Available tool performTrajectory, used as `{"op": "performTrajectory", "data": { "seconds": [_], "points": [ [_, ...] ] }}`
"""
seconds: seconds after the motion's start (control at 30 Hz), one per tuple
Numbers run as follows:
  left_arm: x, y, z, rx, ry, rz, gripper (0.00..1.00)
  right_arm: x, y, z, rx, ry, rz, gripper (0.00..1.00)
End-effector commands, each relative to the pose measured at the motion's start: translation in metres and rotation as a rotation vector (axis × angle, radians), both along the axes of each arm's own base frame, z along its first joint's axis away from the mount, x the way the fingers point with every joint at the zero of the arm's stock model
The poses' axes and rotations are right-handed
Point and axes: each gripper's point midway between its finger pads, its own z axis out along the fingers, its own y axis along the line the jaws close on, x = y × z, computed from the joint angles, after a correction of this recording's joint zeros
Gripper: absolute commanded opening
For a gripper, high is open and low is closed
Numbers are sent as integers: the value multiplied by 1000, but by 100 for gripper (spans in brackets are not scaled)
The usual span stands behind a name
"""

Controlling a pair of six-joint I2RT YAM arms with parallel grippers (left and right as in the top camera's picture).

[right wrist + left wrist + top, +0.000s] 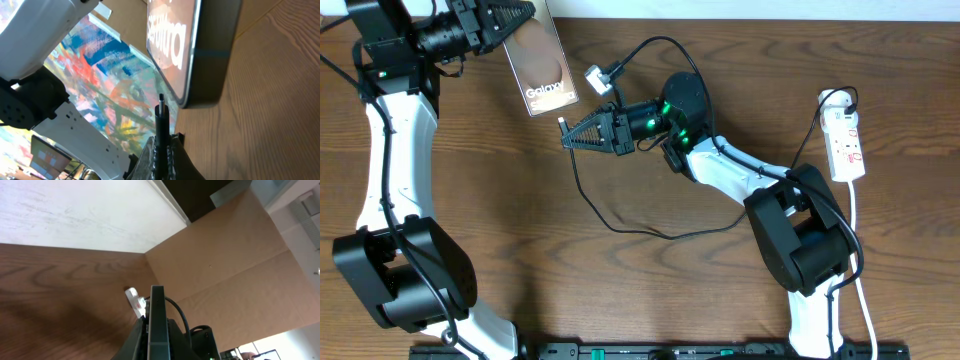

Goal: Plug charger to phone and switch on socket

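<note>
At about 11 o'clock on the wooden table, we see the left gripper clamped on the far end of the phone. The phone's lettered face is turned up toward the overhead camera. Its free end points to roughly 5 o'clock. In the left wrist view the phone shows edge-on between the fingers, which press on both flat sides.

Just off the phone's 3 o'clock side is the right arm's small white wrist camera, with black cable looping away from it.

Near the table's middle, the right gripper points toward 9 o'clock. Its jaws are pinched tight on the charger. The plug tip pokes out past the fingertips. It sits just beyond the phone's lower edge, at about that edge's 5 o'clock. In the right wrist view the tip stands close under the phone's end but apart from it; we cannot make out the port. The cable sags in a loose loop toward 6 o'clock.

At 3 o'clock on the table the socket lies flat, well apart from both grippers. Its thick white cord trails toward 6 o'clock. We cannot tell how its switches are set.
</note>
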Motion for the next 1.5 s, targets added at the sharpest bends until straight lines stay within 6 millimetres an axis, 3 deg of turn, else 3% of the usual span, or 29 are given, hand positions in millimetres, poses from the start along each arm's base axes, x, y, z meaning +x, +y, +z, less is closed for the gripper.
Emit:
{"op": "performTrajectory", "data": {
  "seconds": [0.0, 1.47],
  "points": [
    [-5, 0, 8, -2, -15, -13, 8, 0, 2, 0, 7, -12, -1, 1],
    [-11, -10, 9, -6, -19, -62, 8, 3, 2, 11, 48, -44, -31, 1]
  ]
}}
